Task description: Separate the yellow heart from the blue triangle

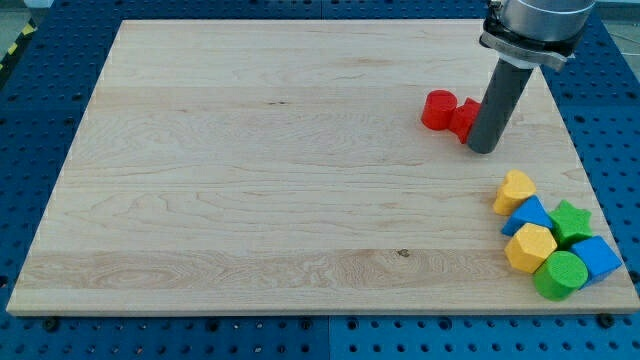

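While the rod stands at the view's upper right, nothing in the lower-right cluster is being touched.

Worktop: pale wooden board [250, 170] lying on a blue perforated bench [40, 100].

Rod: straight dark cylinder ending in my tip [483, 150], resting just beside the view's right of 2 red blocks.

Pincer: none fitted on this arm, so there is no released or clenched state to tell; only the tip works.

Red pair: a red cylinder-like block [438, 109] and a second red block [464, 117], partly hidden behind the rod, shape unclear.

Yellow heart: small yellow heart-shaped block [515, 190], topmost of the cluster near the worktop's right edge.

Blue triangle: blue wedge-shaped block [529, 215], touching the heart just below it.

Neighbours: yellow hexagonal block [530, 246], green star [571, 221], green cylinder [560, 273], second blue block [597, 257], all 4 packed tight with the pair.

Step in hand: my judgement is approach only; the tip is well apart from the heart and the 2 task blocks are not yet parted.

Next move: probably bring the tip down between heart and triangle, or to the heart's lower right side, then push it up and to the view's left onto open board, away from the edge.

Risk: the narrow seam may drag the triangle along.
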